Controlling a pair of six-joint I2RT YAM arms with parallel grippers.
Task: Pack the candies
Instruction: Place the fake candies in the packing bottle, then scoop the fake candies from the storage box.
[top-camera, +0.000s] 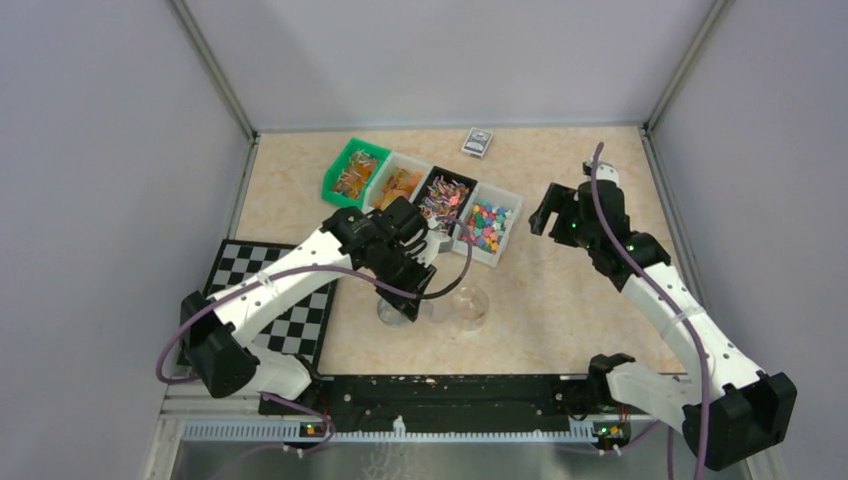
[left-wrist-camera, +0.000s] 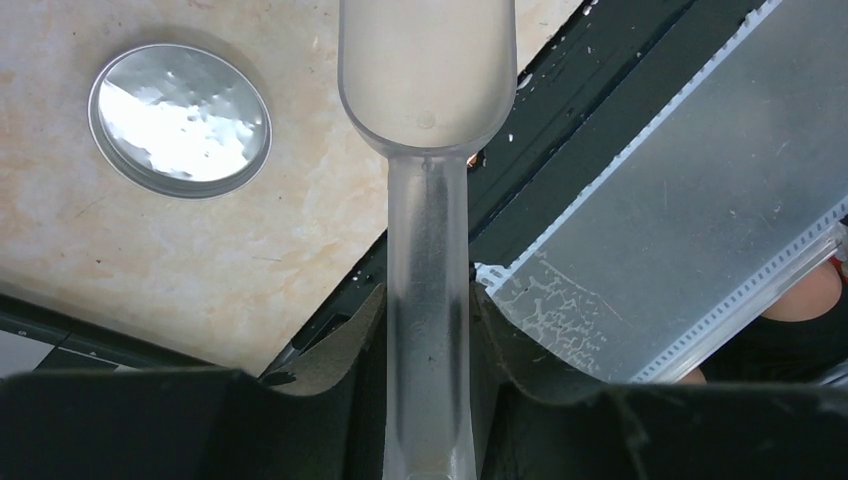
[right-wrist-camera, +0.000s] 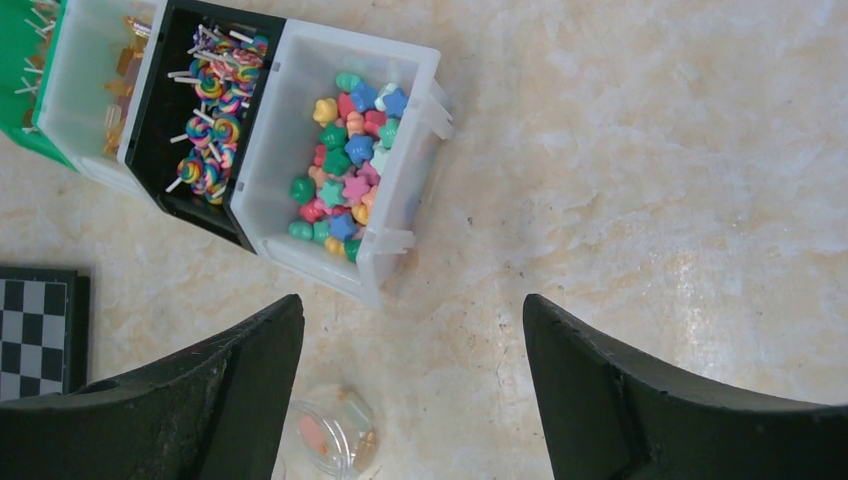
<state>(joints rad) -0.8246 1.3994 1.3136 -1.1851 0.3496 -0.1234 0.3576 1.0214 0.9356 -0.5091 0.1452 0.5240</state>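
Note:
The candies lie sorted in a row of bins: orange pieces (top-camera: 400, 185), swirl lollipops (right-wrist-camera: 215, 80) and star-shaped mixed colours (right-wrist-camera: 350, 160). My left gripper (left-wrist-camera: 428, 310) is shut on the handle of a clear plastic scoop (left-wrist-camera: 428, 70). Its bowl looks empty and hangs over the table top. A small clear round cup (right-wrist-camera: 335, 430) holding a few candies stands in front of the bins. The round silver lid (left-wrist-camera: 180, 120) lies flat beside it. High over the table to the right of the bins, my right gripper (right-wrist-camera: 412, 330) is open and holds nothing.
A green bin (top-camera: 355, 172) ends the row on the left. A chessboard mat (top-camera: 275, 300) lies at the left edge of the table. A small packet (top-camera: 478, 142) rests near the back wall. The black base rail (top-camera: 440, 390) runs along the front.

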